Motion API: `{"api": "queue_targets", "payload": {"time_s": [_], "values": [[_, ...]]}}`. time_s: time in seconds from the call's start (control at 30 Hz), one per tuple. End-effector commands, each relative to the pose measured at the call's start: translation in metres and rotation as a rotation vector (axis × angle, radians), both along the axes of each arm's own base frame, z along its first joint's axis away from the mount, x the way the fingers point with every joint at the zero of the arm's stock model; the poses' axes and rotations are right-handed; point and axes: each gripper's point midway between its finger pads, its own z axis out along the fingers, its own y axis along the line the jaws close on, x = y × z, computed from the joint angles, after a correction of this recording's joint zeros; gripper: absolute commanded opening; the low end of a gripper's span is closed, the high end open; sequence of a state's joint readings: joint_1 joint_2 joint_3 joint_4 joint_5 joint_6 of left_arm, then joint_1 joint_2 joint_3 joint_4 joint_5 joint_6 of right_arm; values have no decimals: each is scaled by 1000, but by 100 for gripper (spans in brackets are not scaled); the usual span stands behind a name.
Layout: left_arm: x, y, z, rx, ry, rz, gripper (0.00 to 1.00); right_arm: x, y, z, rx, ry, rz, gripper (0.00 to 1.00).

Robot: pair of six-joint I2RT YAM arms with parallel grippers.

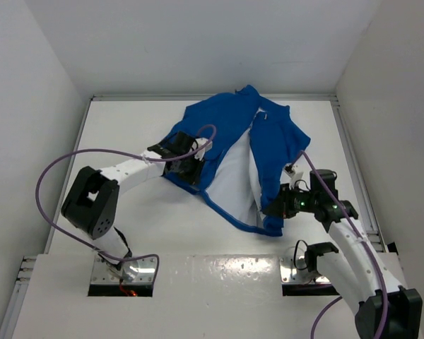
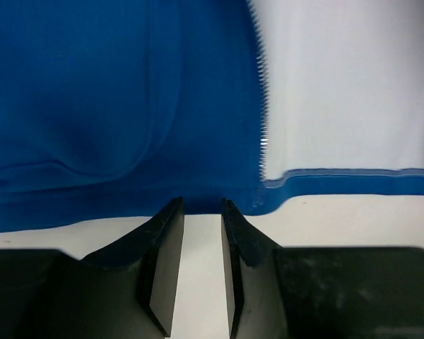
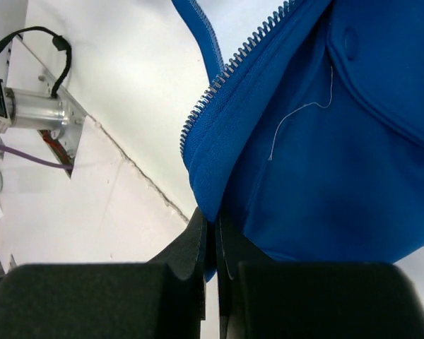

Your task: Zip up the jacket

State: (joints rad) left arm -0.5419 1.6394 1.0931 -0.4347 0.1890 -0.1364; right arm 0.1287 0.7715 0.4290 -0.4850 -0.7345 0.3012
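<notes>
One blue jacket (image 1: 275,141) on one white table (image 1: 127,120), worked by two robot arms: the left arm (image 1: 124,171) and the right arm (image 1: 353,244). There are two grippers, the left gripper (image 1: 191,173) and the right gripper (image 1: 268,210), each with two black fingers (image 2: 166,261). Two purple cables (image 1: 38,191) trail off. Two rows of zipper teeth (image 3: 233,67) — and one loose white thread (image 3: 297,116).

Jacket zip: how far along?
Nothing zipped: the jacket lies open, white lining showing, zipper teeth apart. In hand: right gripper pinches the hem by the teeth; left gripper open at the other panel's edge. Left: join the halves, pull up.
</notes>
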Motion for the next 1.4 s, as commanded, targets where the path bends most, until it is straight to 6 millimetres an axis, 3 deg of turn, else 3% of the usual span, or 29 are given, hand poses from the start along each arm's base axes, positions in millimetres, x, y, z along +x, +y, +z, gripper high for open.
{"api": "queue_targets", "payload": {"time_s": [0.0, 0.13, 0.23, 0.27, 0.33, 0.37, 0.63, 0.9, 0.97, 1.1, 1.13, 1.27, 1.37], "values": [[-3, 14, -21, 99, 33, -2, 33, 9, -3, 10, -35, -51, 9, 0], [-3, 13, -37, 120, 81, 3, 34, 9, 2, 16, -3, -56, 16, 0], [0, 2, -40, 87, 112, -12, 44, 9, 2, 17, 3, -57, 19, 0], [3, -3, -38, 74, 111, -18, 53, 9, 2, 16, 4, -53, 17, 0], [1, -9, -38, 46, 129, -37, 58, 9, 3, 17, 5, -55, 18, 0], [0, -11, -37, 37, 134, -43, 72, 8, 3, 16, 6, -48, 21, 0], [7, -11, -35, 39, 116, -6, 75, 8, 6, 16, 23, -44, 31, 0], [5, -11, -56, 188, 73, 0, 75, 8, 5, 18, 22, -46, 36, 0], [3, -7, -62, 221, 73, 15, 72, 9, 5, 19, 23, -49, 33, 0], [-3, -5, -72, 241, 94, 26, 54, 9, 4, 18, 15, -52, 35, 0], [-2, -4, -72, 231, 102, 30, 38, 9, 3, 17, 6, -54, 35, 0], [6, -2, -52, 106, 122, 34, 20, 7, 0, 13, -23, -52, 32, 0], [13, -2, -28, -3, 113, 24, 21, 4, -2, 12, -39, -52, 38, 0]]}}
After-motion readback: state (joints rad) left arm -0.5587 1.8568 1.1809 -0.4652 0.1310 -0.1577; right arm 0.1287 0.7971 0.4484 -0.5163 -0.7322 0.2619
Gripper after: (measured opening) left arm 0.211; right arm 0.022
